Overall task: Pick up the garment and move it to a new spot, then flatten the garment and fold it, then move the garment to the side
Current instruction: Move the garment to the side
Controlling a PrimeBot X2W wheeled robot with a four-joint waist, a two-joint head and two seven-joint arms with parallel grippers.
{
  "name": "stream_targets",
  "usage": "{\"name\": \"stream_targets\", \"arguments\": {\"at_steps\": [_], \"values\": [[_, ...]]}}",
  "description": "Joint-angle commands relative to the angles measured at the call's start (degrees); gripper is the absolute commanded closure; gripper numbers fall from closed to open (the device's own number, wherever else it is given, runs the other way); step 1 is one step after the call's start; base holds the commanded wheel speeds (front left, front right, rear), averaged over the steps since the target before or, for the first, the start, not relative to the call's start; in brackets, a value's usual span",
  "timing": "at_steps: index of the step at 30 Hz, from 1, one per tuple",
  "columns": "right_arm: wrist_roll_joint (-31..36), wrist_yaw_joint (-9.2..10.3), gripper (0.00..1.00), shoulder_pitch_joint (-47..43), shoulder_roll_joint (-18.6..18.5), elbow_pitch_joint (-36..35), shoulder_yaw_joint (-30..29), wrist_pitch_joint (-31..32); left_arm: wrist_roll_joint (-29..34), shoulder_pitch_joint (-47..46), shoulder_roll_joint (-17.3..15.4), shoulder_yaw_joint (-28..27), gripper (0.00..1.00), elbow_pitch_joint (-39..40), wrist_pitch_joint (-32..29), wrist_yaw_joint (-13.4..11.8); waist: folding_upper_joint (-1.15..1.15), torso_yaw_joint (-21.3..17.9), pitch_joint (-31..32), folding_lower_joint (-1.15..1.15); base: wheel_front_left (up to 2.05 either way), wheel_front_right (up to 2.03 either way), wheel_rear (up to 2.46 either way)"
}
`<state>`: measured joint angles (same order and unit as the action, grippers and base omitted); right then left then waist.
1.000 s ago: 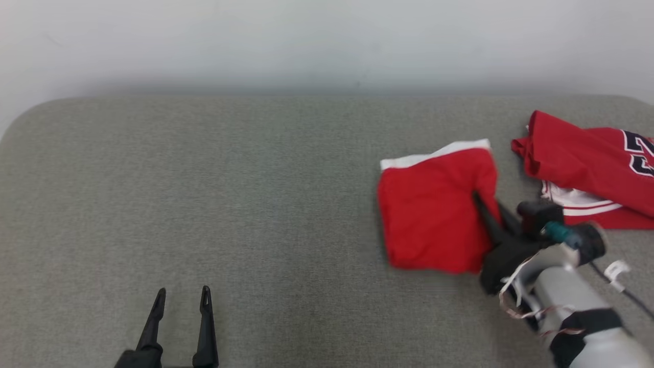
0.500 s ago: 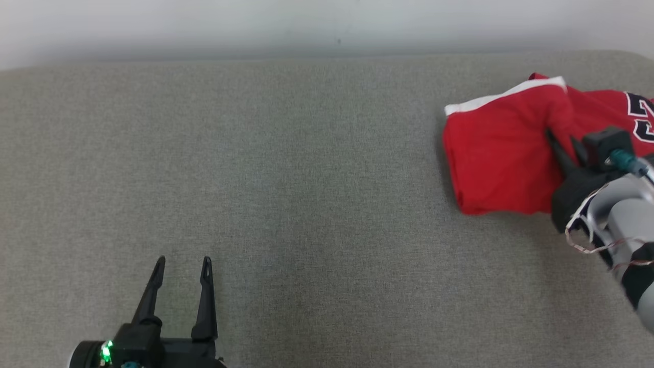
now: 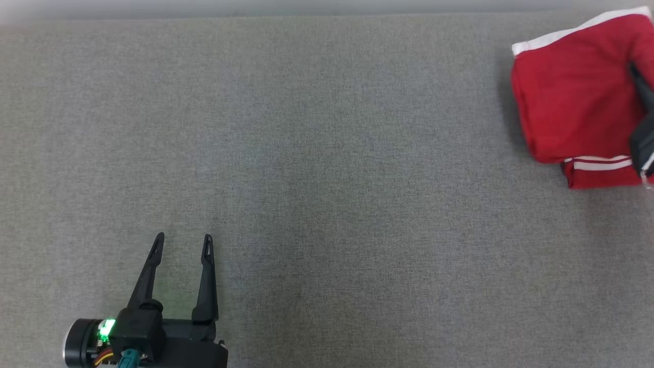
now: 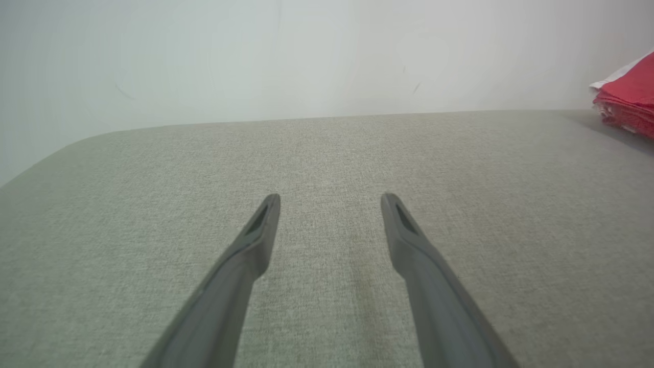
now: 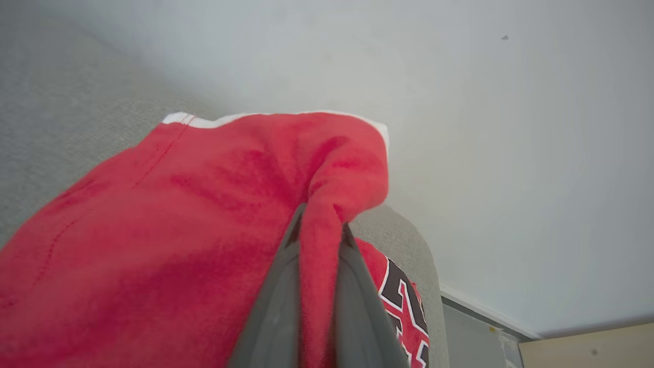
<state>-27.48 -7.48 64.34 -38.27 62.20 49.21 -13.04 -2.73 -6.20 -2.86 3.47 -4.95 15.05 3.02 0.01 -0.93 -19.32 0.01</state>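
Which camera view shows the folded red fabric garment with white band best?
Head view: nearly the whole folded red fabric garment, cut at the edge. Right wrist view: a fold in the right pincer. Left wrist view: a corner.

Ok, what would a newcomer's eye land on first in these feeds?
The folded red garment at the far right of the grey surface, a pinch of it clamped in the right gripper. Beneath it peeks a second red garment with black-and-white lettering. The left gripper hangs open at lower left.

A black numeral (image 5: 394,287) edged in white shows on a red jersey (image 5: 373,258), mostly hidden behind the garment (image 5: 179,230); it cannot be read.
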Motion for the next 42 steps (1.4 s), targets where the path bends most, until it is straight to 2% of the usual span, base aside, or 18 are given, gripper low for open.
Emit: {"name": "stream_targets", "arguments": {"at_steps": [1,11,16,20,21,22,29,35,38,42], "values": [[-0.6,-0.03,1.00,1.8,-1.7,0.3,1.1,0.3,0.5,-0.9,-0.1,0.0,0.00,0.4,0.2,-0.1,-0.01,-0.2,-1.0,-0.01,0.00,0.00,0.00],[-3.3,-0.04,1.00,4.8,-7.8,2.1,7.0,0.4,1.6,-2.0,-0.3,-0.9,0.00,2.2,0.2,0.4,-0.01,-0.1,-3.0,-0.01,0.00,0.00,0.00],[-4.6,-0.04,1.00,4.9,-8.8,2.7,8.5,0.5,1.9,-1.6,-0.2,-1.1,0.00,2.8,0.2,0.4,-0.01,-0.3,-3.2,-0.01,0.00,0.00,0.00],[-5.4,-0.04,1.00,5.4,-8.2,4.0,9.7,1.4,2.0,-1.8,-0.3,-1.4,0.00,2.8,0.2,0.5,-0.01,-0.5,-3.2,-0.01,0.00,0.00,0.00],[-5.4,-0.04,0.64,5.8,-8.0,4.4,9.9,1.3,2.1,-1.8,-0.3,-1.4,0.00,2.8,0.2,0.4,-0.01,-0.6,-3.2,-0.01,0.00,0.00,0.00],[-5.2,-0.04,0.00,6.1,-7.9,4.9,10.1,1.2,2.1,-1.8,-0.3,-1.4,0.00,2.8,0.2,0.3,-0.01,-0.6,-3.2,-0.01,0.00,0.00,0.00],[-4.5,-0.04,0.00,7.8,-6.7,8.5,9.6,-0.2,1.5,-0.7,-0.2,-1.4,0.00,2.6,0.2,-0.4,-0.01,-1.2,-1.7,-0.01,0.00,0.00,0.00],[-6.0,-0.04,0.00,8.1,-4.3,9.4,4.6,-2.1,0.1,0.9,-0.1,-2.8,0.00,1.6,0.2,-0.6,-0.01,-2.3,2.0,-0.01,0.00,0.00,0.00],[-5.4,-0.04,0.00,7.0,-3.1,5.1,0.0,-2.2,-0.3,2.0,-0.1,-3.5,0.00,1.2,0.2,-0.6,-0.01,-3.0,4.4,-0.01,0.00,0.00,0.00],[-4.6,-0.04,0.00,-0.1,-1.5,-3.3,-11.9,-2.1,-0.8,4.4,-0.1,-3.6,0.00,1.4,0.2,-1.3,-0.01,-3.4,7.9,-0.01,0.00,0.00,0.00]]}}
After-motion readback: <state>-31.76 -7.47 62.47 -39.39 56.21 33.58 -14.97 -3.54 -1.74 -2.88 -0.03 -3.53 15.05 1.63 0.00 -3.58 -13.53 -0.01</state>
